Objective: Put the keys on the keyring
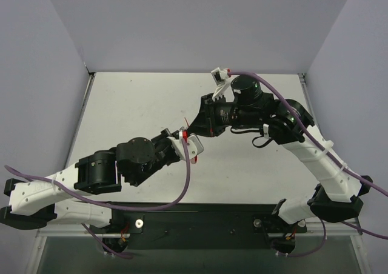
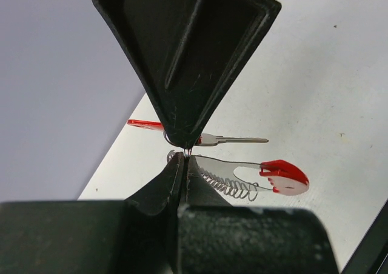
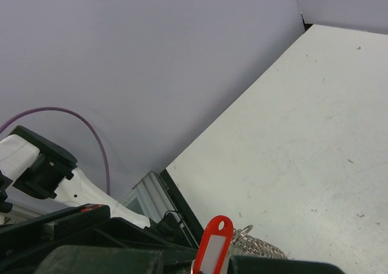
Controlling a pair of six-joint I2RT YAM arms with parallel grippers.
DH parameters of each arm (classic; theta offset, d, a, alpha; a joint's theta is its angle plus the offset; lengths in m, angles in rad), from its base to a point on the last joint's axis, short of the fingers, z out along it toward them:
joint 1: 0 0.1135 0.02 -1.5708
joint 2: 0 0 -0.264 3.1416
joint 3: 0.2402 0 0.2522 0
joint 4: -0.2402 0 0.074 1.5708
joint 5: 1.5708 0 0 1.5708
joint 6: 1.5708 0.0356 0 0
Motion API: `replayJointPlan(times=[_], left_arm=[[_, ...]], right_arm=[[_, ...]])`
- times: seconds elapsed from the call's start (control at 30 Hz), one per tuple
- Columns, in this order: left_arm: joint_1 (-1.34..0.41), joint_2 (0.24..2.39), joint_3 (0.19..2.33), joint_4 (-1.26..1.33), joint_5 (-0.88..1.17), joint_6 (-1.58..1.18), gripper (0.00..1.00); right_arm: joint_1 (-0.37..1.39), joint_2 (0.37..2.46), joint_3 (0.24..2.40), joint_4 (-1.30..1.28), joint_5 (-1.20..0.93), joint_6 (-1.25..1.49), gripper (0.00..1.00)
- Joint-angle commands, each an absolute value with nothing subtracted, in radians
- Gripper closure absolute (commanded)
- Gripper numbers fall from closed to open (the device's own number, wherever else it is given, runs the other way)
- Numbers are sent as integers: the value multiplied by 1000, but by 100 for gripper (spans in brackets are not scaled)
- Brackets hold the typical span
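Observation:
Both grippers meet above the middle of the table. My left gripper (image 2: 183,159) is shut on a thin wire loop of the keyring, whose silvery coiled chain (image 2: 233,188) and red-tipped fob (image 2: 285,177) hang to its right. The tip of my right gripper (image 2: 185,142) comes down from above onto the same spot, shut on the key (image 2: 233,139), whose silver blade points right. The key's red tag (image 3: 212,247) sticks up between my right gripper's (image 3: 203,269) fingers, next to the chain (image 3: 257,245). From above, the left gripper (image 1: 179,143), right gripper (image 1: 187,132) and fob (image 1: 194,148) sit together.
The white table (image 1: 133,110) is walled on three sides by grey panels. A purple cable (image 1: 187,183) loops down from the left arm, and another (image 1: 285,104) runs along the right arm. A black rail (image 1: 200,222) runs along the near edge.

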State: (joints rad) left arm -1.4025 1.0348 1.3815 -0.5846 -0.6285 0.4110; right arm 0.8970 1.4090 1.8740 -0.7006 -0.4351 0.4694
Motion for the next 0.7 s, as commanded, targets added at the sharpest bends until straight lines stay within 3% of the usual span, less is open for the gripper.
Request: replayJointPlan(times=[0.0,0.4,0.67], left_arm=[[-1413,1051,1414,-325,-502,377,100],[-1413,1114,1462,-285,-495,330,100],[-1413,1075,1399,-169,-494,287,100]], right_arm=[[968,1425,1899,-680,-414,454,100],[1126,1402,1853,-696,-36,264,100],[1158,1344,1723,-591,28,267,100]])
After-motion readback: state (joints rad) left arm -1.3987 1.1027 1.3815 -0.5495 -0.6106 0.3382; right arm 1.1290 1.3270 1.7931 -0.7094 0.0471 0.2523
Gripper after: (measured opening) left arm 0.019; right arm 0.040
